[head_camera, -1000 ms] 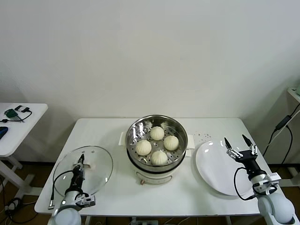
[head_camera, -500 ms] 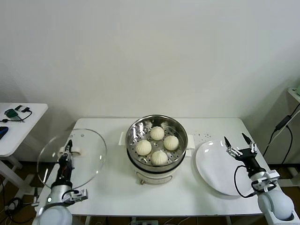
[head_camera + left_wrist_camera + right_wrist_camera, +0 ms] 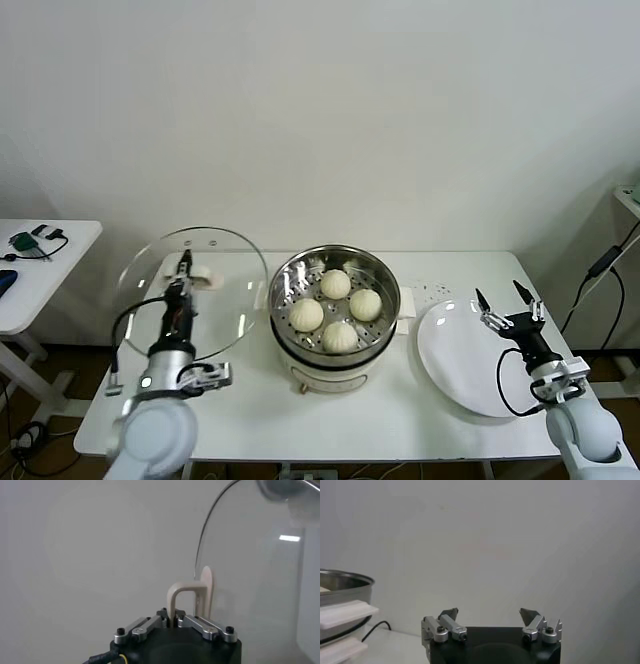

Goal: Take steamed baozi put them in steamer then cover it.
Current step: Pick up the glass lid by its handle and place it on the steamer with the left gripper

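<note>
Four cream-white baozi (image 3: 336, 310) lie in the shiny steel steamer (image 3: 384, 277) on its white pot base at the table's middle. My left gripper (image 3: 184, 268) is shut on the white handle (image 3: 186, 594) of the clear glass cover (image 3: 215, 300) and holds it lifted and tilted just left of the steamer. The cover's metal rim also shows in the left wrist view (image 3: 206, 529). My right gripper (image 3: 505, 302) is open and empty above the white plate, to the right of the steamer; its jaws stand wide apart in the right wrist view (image 3: 489, 615).
A flat white plate (image 3: 455, 365) lies at the table's right. The steamer's side and white handle show in the right wrist view (image 3: 345, 611). A small side table (image 3: 60, 240) with a cable stands at far left. The wall is close behind the table.
My left gripper has lifted the glass cover off the table's front left and carried it up and right, towards the steamer. The right arm has barely moved.
</note>
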Motion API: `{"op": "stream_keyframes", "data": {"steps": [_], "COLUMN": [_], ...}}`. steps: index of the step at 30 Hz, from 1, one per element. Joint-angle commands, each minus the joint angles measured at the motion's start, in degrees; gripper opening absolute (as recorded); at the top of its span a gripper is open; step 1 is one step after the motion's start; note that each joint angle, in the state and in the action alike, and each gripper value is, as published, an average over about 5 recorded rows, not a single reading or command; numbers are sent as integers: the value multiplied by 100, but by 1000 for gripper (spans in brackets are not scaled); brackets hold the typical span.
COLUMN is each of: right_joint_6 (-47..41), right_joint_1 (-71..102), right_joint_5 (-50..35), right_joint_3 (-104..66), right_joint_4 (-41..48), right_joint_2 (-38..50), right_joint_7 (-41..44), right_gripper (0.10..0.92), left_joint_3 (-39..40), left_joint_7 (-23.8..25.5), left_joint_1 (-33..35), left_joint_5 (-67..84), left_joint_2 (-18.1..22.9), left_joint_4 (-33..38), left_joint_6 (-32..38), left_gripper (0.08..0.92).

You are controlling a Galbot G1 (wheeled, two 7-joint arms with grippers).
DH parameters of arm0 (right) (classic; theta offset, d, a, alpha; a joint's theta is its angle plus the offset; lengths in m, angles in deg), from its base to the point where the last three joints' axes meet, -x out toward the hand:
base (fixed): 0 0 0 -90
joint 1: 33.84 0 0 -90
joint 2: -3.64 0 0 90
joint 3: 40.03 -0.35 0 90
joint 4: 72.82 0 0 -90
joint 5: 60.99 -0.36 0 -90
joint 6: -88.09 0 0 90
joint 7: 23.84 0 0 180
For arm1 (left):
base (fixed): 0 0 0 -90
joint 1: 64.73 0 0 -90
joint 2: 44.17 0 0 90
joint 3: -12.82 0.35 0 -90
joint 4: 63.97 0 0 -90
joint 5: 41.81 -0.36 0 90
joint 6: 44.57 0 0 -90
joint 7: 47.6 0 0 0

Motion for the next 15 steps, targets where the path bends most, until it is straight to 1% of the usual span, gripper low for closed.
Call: {"op": "stream_keyframes", "data": {"steps": [1, 4, 7, 9, 12, 15], "right_joint_6": [9, 28, 58, 72, 84, 120], "right_joint_1": [-65, -39, 1, 51, 151, 237], "right_joint_5": [142, 154, 158, 165, 187, 236], "right_joint_3": [-37, -97, -185, -252, -345, -439], "right_joint_4": [103, 129, 156, 162, 144, 150], "right_joint_2": [-37, -44, -51, -60, -71, -90], "right_joint_7": [-17, -14, 2, 37, 91, 130], "right_gripper": [823, 823, 823, 823, 823, 823], "left_joint_3": [2658, 2962, 3089, 3122, 3127, 3117], "left_joint_7": [1530, 1738, 1830, 1785, 1700, 1654], "left_joint_1": [-2127, -2336, -2381, -2390, -2418, -2448], "left_joint_5": [-786, -1105, -1342, -1446, -1508, -1531], "left_joint_2": [401, 853, 1370, 1696, 2075, 2380], "left_joint_4": [-349, -648, -991, -1253, -1577, -1822], "left_joint_6": [-1199, -1199, -1199, -1199, -1199, -1199], "left_gripper": [151, 151, 151, 151, 151, 151]}}
